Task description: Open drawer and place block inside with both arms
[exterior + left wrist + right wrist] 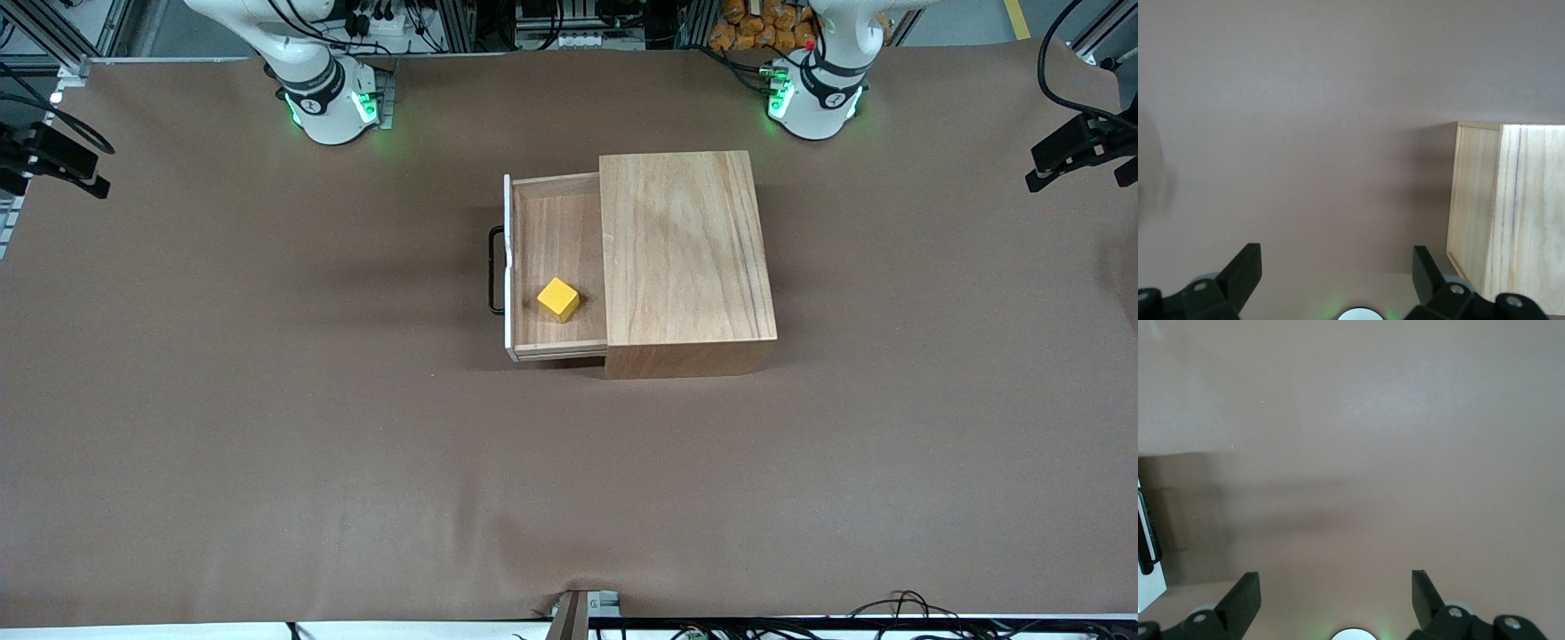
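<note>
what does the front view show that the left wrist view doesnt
Only the front view shows the open drawer with its black handle and the yellow block lying inside it, plus both arms' bases. The left wrist view shows the left gripper, open and holding nothing, over bare table beside the cabinet. Both show the wooden cabinet and the brown table.

1 wooden cabinet (685,258) at frame centre w/ 1 drawer (556,267) and 1 black handle (494,270); 1 yellow block (558,299) in it. 2 arms, bases at upper left (324,102) and upper right (813,98) of the frame. 2 grippers, 1 per wrist view: left gripper (1337,270), right gripper (1335,590), 2 fingers each.
</note>
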### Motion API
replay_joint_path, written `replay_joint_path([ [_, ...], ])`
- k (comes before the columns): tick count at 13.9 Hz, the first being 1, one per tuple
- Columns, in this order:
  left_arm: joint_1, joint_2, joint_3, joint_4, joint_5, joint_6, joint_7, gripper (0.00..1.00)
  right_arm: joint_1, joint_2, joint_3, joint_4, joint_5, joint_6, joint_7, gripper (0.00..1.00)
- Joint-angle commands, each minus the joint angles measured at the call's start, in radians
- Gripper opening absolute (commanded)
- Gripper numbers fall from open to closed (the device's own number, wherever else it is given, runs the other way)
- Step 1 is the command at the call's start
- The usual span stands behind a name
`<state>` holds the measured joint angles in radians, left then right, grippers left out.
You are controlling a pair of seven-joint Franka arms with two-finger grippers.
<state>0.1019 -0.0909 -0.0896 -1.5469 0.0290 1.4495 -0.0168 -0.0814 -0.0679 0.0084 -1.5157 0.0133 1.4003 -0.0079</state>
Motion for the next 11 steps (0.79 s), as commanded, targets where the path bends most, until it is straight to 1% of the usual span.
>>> replay_joint_path([
  [1,0.013,-0.023,-0.005,-0.007,-0.021,-0.009,0.018,1.0,-0.011,-0.02,0.007,-0.02,-0.001,-0.02,0.029,1.0],
  [5,0.012,-0.015,-0.007,0.004,-0.023,-0.009,0.035,1.0,-0.006,-0.004,0.009,0.015,-0.001,-0.026,0.031,1.0],
  [11,0.006,-0.004,-0.012,0.028,-0.024,-0.009,0.032,1.0,0.005,0.005,0.012,0.019,0.0,-0.029,0.032,1.0],
])
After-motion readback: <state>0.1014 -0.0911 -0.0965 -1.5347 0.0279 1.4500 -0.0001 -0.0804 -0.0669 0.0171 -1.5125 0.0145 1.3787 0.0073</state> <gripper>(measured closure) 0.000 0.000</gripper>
